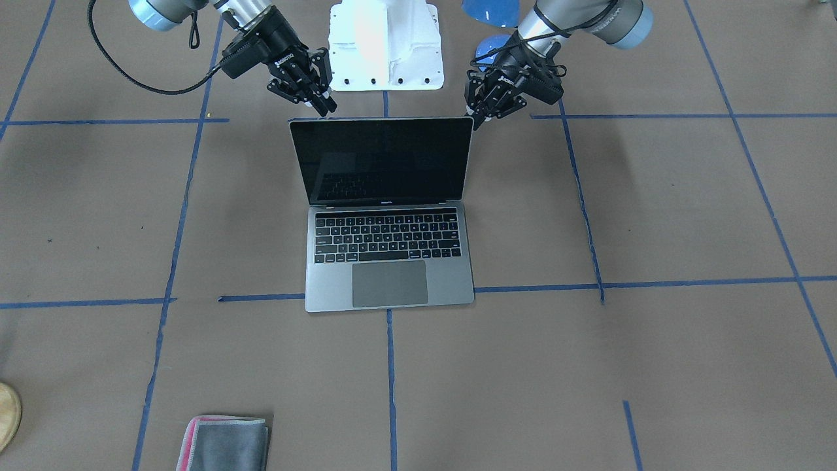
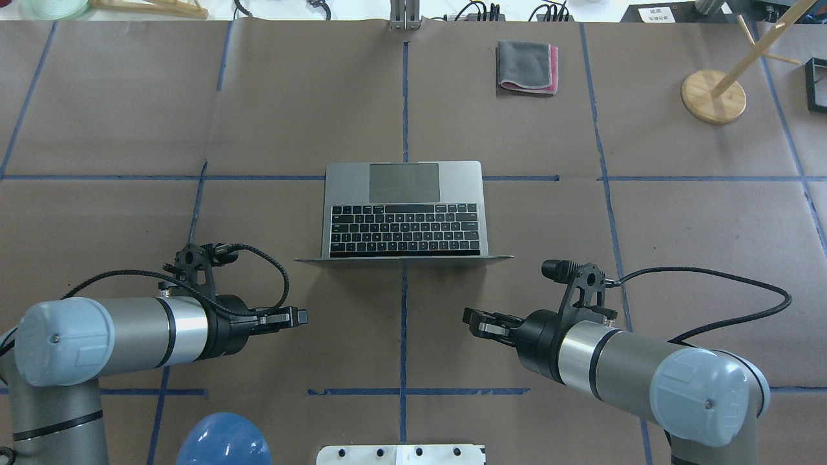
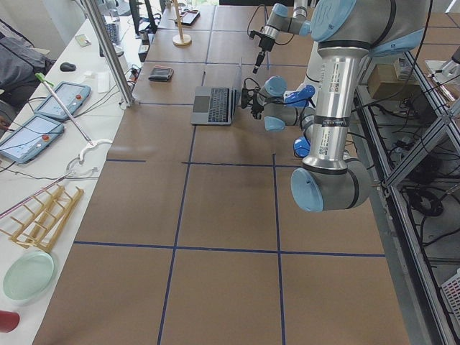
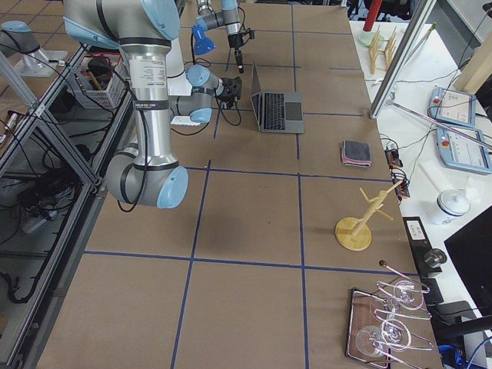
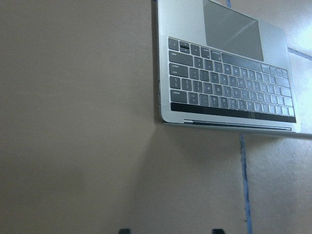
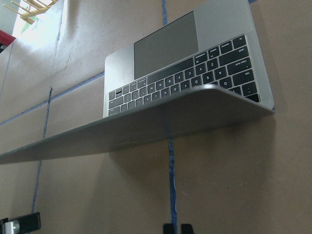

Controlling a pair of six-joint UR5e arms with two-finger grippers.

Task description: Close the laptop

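The left gripper hovers with its fingertips set apart and grips nothing. The right gripper hovers with its fingertips drawn together and is also empty. The laptop stands open on the table ahead of both grippers and between them, the back of its raised lid facing them and the keyboard and trackpad beyond it; neither gripper touches the lid, and each sits behind one of its upper corners.

Robotics lab, blue-taped table, teach pendants, aluminium posts
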